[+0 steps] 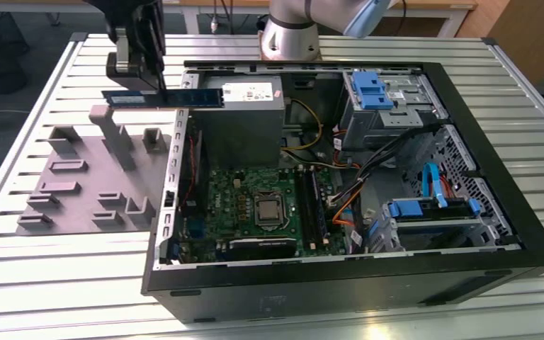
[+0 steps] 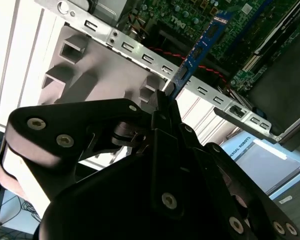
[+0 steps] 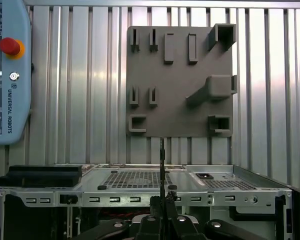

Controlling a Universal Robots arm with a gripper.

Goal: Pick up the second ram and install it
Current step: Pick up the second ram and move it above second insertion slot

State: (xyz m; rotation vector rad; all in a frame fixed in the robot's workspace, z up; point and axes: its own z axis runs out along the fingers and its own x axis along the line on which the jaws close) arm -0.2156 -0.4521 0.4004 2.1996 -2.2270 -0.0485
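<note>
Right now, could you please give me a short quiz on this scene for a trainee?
1. True or false: the gripper is shut on the ram.
2. The ram's board is: A green, B blue, C red.
3. Fill in: the grey fixture lies to the exterior view's ____ of the case.
Key: 1 true; 2 B; 3 left.
</note>
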